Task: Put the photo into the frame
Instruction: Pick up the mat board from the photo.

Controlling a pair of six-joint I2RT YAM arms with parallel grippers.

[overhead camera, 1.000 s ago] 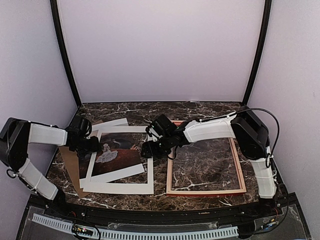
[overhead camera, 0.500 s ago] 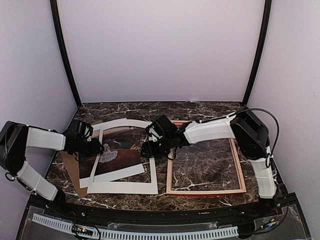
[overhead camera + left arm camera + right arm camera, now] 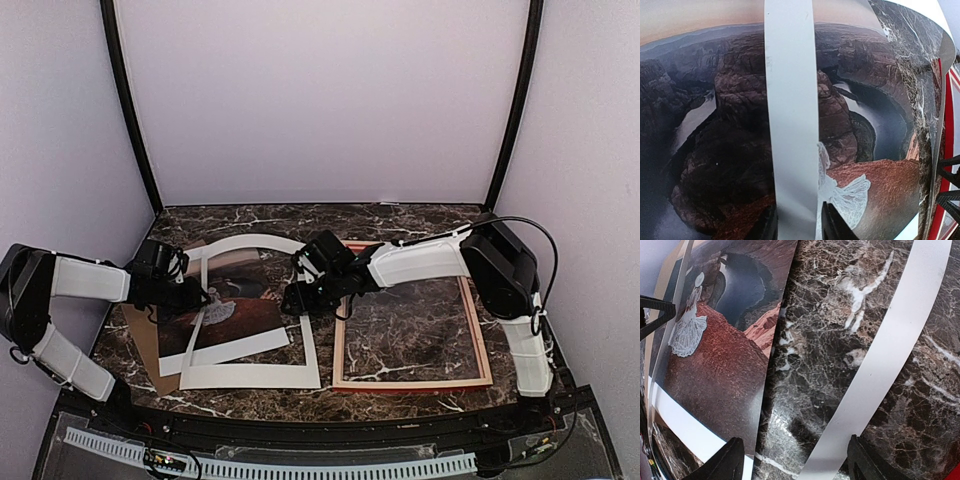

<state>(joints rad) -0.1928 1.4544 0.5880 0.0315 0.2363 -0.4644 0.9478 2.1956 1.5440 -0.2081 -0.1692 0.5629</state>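
Two claws at white mat (image 3: 250,375): left claw (image 3: 797,225) flanks left rail, grip unconfirmed; right claw (image 3: 795,460) gapes astride right rail. Advise lifting evenly, sparing photo (image 3: 240,315).

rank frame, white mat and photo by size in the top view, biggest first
1. frame and mat: look about alike; the mat bows up, so no ranking between them
2. photo: clearly smaller, partly under the mat
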